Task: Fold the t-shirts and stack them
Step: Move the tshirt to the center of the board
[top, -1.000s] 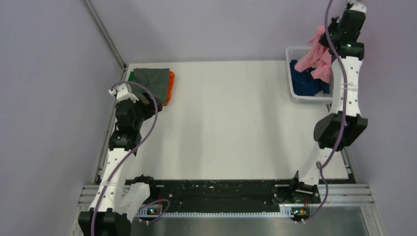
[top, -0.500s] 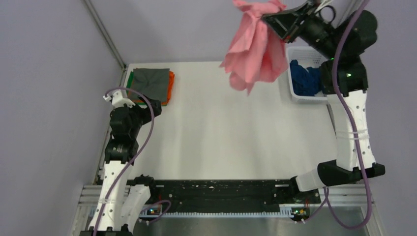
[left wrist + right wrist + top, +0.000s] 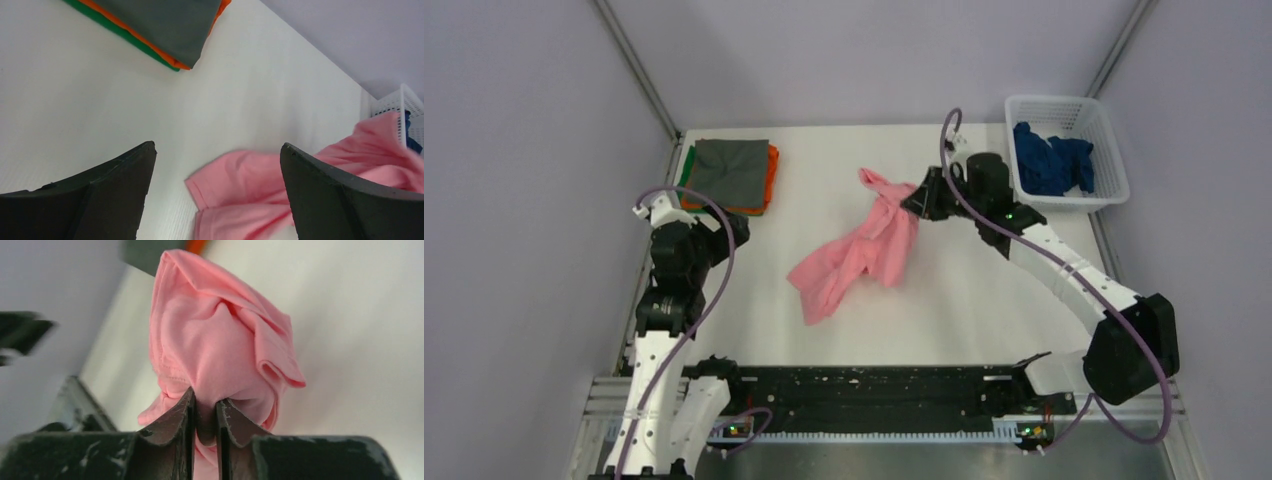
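The light pink t-shirt (image 3: 856, 255) lies crumpled across the middle of the table. My right gripper (image 3: 911, 202) is shut on its far right end, the cloth pinched between the jaws in the right wrist view (image 3: 215, 340). The dark blue t-shirt (image 3: 1052, 166) lies bunched in the white basket (image 3: 1114, 160). A folded stack with the grey shirt (image 3: 730, 167) on top of orange (image 3: 771, 180) and green (image 3: 686, 170) sits at the far left. My left gripper (image 3: 724, 225) is open and empty, near that stack; its view shows the pink shirt (image 3: 260, 200) ahead.
The white mesh basket stands at the far right corner. A metal frame post (image 3: 634, 70) runs along the left wall. The black rail (image 3: 854, 390) crosses the near edge.
My right arm swung the pink t-shirt out of the basket, over the table, and lowered it onto the middle. The left arm barely moved.
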Robot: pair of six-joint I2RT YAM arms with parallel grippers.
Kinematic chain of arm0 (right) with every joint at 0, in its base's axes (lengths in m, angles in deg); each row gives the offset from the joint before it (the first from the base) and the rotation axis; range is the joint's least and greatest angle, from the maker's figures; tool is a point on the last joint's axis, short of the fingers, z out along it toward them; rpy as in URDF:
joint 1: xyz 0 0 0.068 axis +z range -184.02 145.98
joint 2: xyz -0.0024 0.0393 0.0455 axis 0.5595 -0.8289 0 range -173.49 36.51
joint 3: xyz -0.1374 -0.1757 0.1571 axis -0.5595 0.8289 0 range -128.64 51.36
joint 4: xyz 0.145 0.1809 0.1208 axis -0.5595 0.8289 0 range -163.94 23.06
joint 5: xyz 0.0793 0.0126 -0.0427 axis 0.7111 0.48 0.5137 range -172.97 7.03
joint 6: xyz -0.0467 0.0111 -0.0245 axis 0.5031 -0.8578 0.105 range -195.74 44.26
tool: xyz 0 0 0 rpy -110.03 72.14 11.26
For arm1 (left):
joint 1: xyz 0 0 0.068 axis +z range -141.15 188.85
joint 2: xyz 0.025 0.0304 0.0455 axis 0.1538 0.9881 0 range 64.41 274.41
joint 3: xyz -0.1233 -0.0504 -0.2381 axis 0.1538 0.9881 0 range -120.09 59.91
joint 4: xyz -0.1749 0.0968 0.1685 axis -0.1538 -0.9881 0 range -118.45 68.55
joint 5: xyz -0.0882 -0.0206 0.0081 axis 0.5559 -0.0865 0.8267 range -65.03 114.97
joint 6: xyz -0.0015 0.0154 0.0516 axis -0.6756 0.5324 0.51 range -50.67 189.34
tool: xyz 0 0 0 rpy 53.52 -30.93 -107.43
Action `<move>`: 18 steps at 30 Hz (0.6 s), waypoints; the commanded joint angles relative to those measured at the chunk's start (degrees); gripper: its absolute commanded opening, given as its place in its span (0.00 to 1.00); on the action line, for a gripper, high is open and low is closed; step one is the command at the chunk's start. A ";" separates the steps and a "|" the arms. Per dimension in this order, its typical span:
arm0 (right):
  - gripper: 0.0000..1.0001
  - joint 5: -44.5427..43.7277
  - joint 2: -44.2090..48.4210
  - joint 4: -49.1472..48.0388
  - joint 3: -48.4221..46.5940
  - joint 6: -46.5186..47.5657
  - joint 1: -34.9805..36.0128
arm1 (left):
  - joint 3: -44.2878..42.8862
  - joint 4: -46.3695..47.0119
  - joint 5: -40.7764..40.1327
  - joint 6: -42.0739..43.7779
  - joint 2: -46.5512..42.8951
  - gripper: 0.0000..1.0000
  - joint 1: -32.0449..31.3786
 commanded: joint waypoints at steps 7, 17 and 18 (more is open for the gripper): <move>0.99 -33.86 3.97 6.76 17.59 0.04 -8.00 | 3.66 -2.06 16.82 -2.51 9.40 0.99 -0.19; 0.99 -29.63 6.54 2.68 19.16 9.34 -1.85 | 11.53 -1.15 15.82 -6.79 20.03 0.93 -16.68; 0.99 -29.48 6.12 2.00 19.04 10.18 -0.96 | 11.32 -1.79 15.45 -7.06 21.37 0.92 -17.20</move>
